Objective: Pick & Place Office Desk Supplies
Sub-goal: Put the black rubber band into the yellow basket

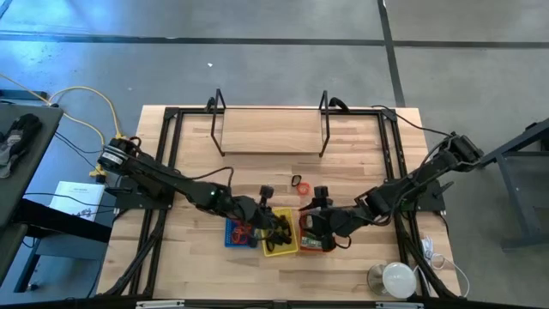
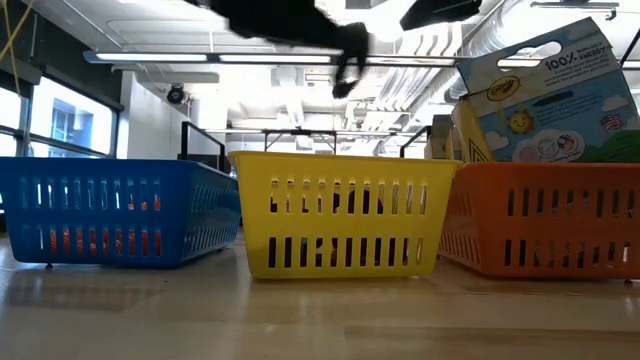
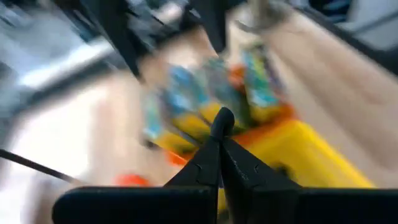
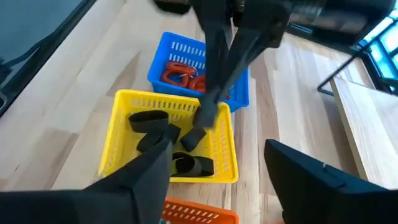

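- Jaws first: we saw the left gripper point(image 1: 276, 216) over the yellow tray point(image 1: 280, 235), its jaws pressed together on a small black piece in its own wrist view; the right gripper's point(image 1: 319, 206) jaws stood wide apart, empty, beside the orange tray point(image 1: 316, 239).
- We found the bench point(image 1: 274, 270) to be pale wood, carrying a dark frame and a raised wooden shelf point(image 1: 270, 130) at its far side.
- We saw the left arm reach in from the left edge and the right arm from the right edge, meeting near the middle of the front half.
- We counted three slotted trays side by side: the blue tray point(image 4: 194, 68), the yellow one touching it, then the orange one.
- We noted a crayon box point(image 2: 550, 95) standing up out of the orange tray in the low view.
- We saw a round white object point(image 1: 396, 278) near the front right corner, well apart from the trays.
- We found red band loops point(image 4: 181, 73) lying in the blue tray.
- We found black loops point(image 4: 163, 137) lying in the yellow tray.
- We saw one red loop point(image 1: 302, 186) loose on the bench just behind the trays, with a small black piece point(image 1: 266, 190) near it.
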